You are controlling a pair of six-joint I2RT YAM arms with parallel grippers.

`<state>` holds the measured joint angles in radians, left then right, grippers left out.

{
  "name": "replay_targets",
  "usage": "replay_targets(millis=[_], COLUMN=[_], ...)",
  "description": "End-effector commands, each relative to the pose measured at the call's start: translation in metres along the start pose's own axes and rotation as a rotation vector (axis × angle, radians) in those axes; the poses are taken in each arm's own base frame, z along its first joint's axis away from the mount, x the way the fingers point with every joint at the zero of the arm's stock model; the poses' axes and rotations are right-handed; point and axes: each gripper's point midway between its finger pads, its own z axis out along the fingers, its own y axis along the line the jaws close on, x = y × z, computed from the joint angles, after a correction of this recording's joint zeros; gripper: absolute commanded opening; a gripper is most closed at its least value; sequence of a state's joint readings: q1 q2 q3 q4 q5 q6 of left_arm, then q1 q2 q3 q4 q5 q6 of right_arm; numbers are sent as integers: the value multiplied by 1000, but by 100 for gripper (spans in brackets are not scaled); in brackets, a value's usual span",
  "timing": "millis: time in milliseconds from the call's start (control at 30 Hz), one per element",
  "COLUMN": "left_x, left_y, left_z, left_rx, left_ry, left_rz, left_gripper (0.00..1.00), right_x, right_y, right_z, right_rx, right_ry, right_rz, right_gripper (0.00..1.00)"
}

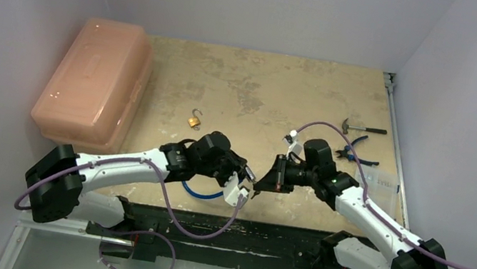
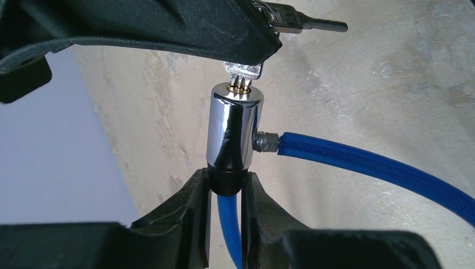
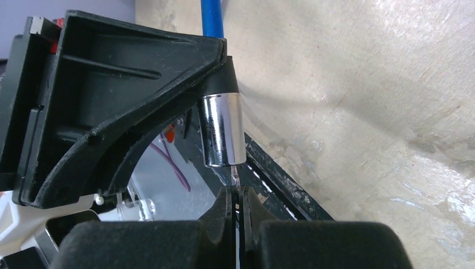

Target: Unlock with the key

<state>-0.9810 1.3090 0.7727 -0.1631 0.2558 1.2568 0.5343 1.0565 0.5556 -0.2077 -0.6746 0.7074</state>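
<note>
Key's in! My left pincer (image 2: 225,188) clamps the chrome cylinder lock (image 2: 234,126) on its blue plastic-coated cable (image 2: 364,162), low centre of the overhead frame. My right pincer (image 3: 238,196) pinches the small silver key (image 2: 242,69), seated in the keyhole. I reckon the turn is left; the cable end sits plugged in.

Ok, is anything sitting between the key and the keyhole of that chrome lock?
Nothing visible does. The key, pinched in the right hand, sits right at the keyhole end of the chrome lock, its blade entering. The left hand grips the lock's black end, and the blue cable leaves sideways, clear of the key.
</note>
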Motion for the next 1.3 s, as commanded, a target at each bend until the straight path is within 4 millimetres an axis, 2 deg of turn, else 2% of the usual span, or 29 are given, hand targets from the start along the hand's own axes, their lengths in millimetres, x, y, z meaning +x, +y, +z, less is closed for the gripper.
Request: replay_targets(millis=[0,300,633,833,1067,1267], left_x=[-50,-50,-60,-57,-65,-66], left_y=[42,74,113,124,144,155], left_z=[-8,-32,-74,-85,-107,-122], left_rx=[-181,-363,-601,-673,-813,-916], left_ry=[-170,-144,-169,-154,-221,-266], left_rz=[76,94,68,48,-29,-100], left_gripper=[0,0,0,0,0,0], right_x=[-49,-62,-94,-118,-132,-141], right_y=[54,92,129,140,165,169], right_z=[-12,-29,-53,-60,-74,-81], right_rx=[-171,-323,-385,-353,-510,-593], right_ry=[-182,-219,-299,-379,-465,-522], right_rz=[-116,-65,-81,-115,-64,53], right_gripper=[0,0,0,0,0,0])
